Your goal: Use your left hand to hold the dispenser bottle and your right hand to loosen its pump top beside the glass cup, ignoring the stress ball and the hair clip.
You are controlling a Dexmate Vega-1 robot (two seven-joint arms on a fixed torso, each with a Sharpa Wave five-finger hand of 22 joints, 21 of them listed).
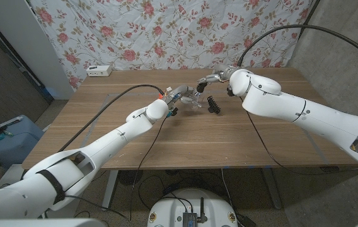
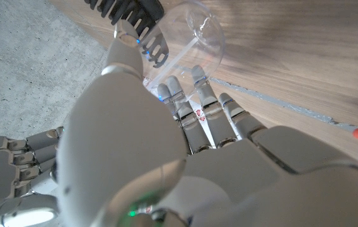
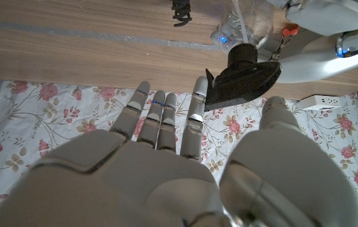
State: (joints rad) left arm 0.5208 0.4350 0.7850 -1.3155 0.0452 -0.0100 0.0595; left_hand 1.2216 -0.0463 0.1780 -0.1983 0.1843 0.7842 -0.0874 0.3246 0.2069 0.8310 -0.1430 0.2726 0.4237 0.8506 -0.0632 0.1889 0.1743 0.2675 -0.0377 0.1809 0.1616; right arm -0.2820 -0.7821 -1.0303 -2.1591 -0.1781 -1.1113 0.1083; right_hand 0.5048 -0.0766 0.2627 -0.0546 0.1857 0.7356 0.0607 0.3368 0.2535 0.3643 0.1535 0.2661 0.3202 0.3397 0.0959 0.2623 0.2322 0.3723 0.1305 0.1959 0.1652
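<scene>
From the head view we see our left hand (image 1: 178, 96) wrapped round the clear dispenser bottle (image 1: 190, 101) near the middle of the wooden table (image 1: 135, 139), our right hand (image 1: 212, 79) just above it at the pump top (image 1: 201, 84), and the black hair clip (image 1: 214, 104) lying just to the right. In the left wrist view our fingers (image 2: 198, 113) press the bottle's clear body, with the black hair clip just beyond. In the right wrist view our fingers (image 3: 166, 120) are spread, holding nothing, close to the black pump top
</scene>
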